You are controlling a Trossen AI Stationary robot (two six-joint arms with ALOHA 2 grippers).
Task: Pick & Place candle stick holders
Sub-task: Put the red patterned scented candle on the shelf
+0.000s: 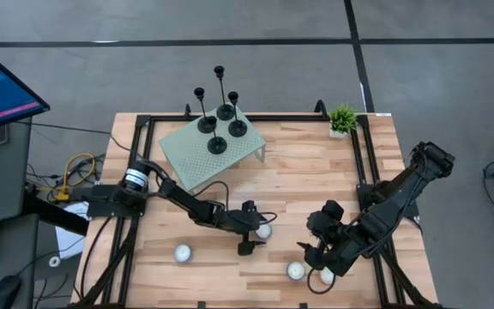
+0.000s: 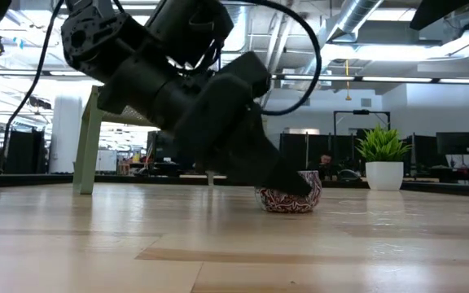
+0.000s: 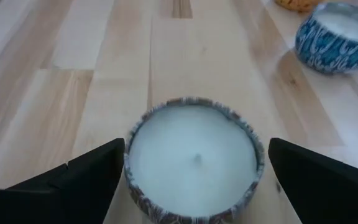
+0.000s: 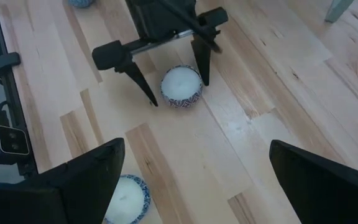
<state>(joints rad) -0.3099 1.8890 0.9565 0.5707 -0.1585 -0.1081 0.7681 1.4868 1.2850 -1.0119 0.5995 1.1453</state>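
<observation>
Several slim black candle stick holders [image 1: 221,110] stand on their disc bases on the pale green perforated stand [image 1: 191,159] at the table's far left-centre; no gripper is near them. My left gripper [image 1: 251,229] is open and low at the table, its two fingers on either side of a small round patterned tin candle [image 3: 194,158], which rests on the table and also shows in the low view [image 2: 290,198]. My right gripper [image 1: 316,249] is open and empty above the table's near right part, facing the left gripper [image 4: 180,92]. My left gripper's fingers [image 3: 98,168] stand level with the table at the candle's two sides, close to its rim [image 3: 128,163]. I cannot tell whether they touch it. The candle sits flat on the table.
Other tin candles lie near the front edge [image 1: 183,253], [image 1: 296,270], [image 1: 326,275]; a blue-patterned one shows in the left wrist view [image 3: 334,28]. A small potted plant [image 1: 343,118] stands at the far right. A black frame [image 1: 363,172] borders the table.
</observation>
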